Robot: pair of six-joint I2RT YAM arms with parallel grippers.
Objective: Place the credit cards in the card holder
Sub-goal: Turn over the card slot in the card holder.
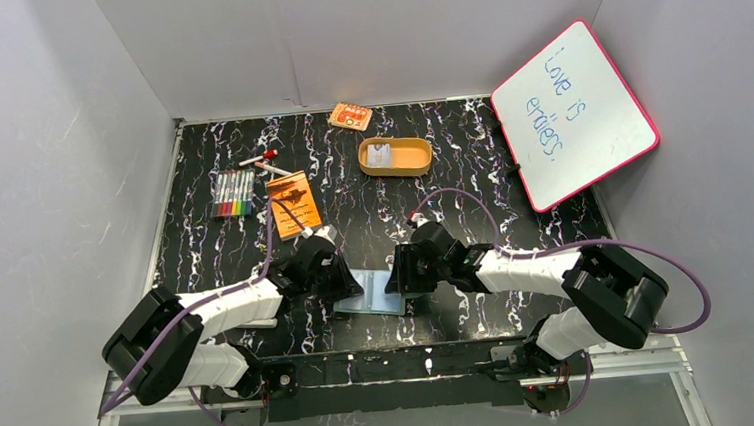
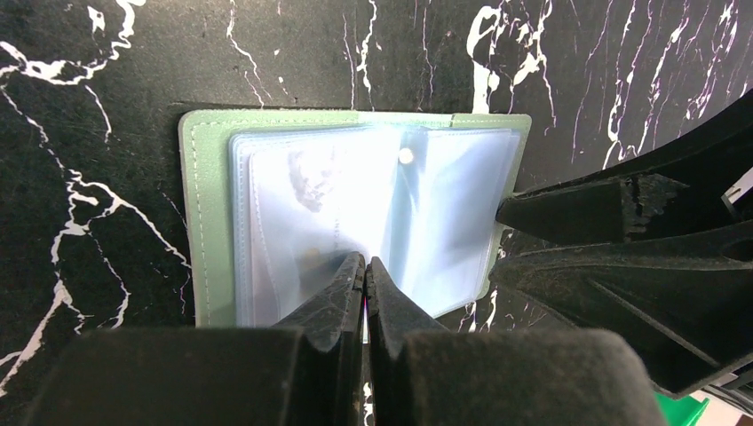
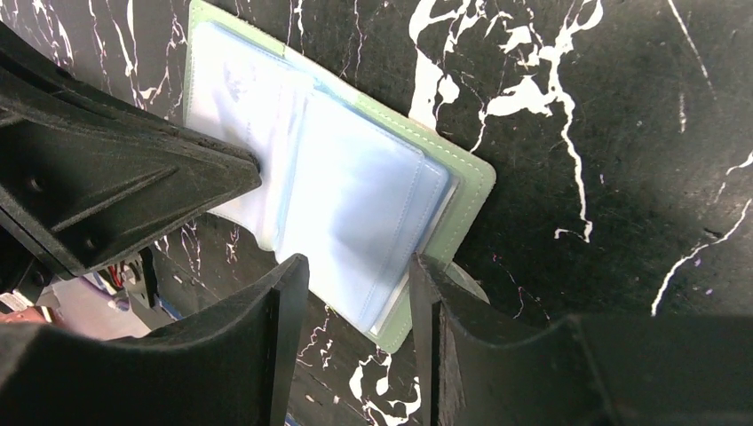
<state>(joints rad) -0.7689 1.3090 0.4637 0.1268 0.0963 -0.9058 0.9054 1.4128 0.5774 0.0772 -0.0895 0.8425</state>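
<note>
Left wrist: green card holder lies open, clear pockets up; left gripper pinched shut, right gripper parted; top view: tray holds card.

Pink-framed whiteboard, blue handwriting reading "Love is", second line probably "endless", other print too small

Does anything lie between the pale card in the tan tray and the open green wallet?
Nothing visible lies on the table between the card in the tan tray and the card holder. At the holder itself, the shut left gripper sits over the clear pockets and the open right gripper straddles one corner.
</note>
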